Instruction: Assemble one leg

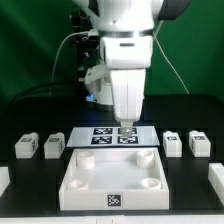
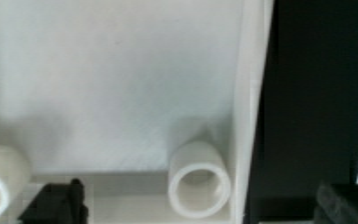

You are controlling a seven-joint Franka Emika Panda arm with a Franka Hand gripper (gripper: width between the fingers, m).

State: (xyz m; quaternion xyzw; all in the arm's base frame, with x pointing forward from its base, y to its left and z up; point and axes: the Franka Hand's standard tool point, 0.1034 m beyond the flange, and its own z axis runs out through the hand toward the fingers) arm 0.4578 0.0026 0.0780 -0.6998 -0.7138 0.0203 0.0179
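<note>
Four small white legs with black-and-white tags stand in a row on the black table. Two are at the exterior view's left (image 1: pixel 27 146) (image 1: pixel 54 144) and two at its right (image 1: pixel 172 143) (image 1: pixel 198 144). The large white square panel (image 1: pixel 110 168) with round corner sockets lies in the front middle. My gripper (image 1: pixel 126 127) hangs open and empty above the panel's far edge, apart from every leg. In the wrist view the gripper (image 2: pixel 201 204) has its dark fingertips (image 2: pixel 53 202) wide apart over the panel (image 2: pixel 123 80), straddling one round socket (image 2: pixel 202 180). No leg shows in the wrist view.
The marker board (image 1: pixel 100 135) lies flat just behind the panel, under the gripper. Further white parts are cut off at the left edge (image 1: pixel 3 181) and the right edge (image 1: pixel 216 176). Cables and the arm's base stand at the back.
</note>
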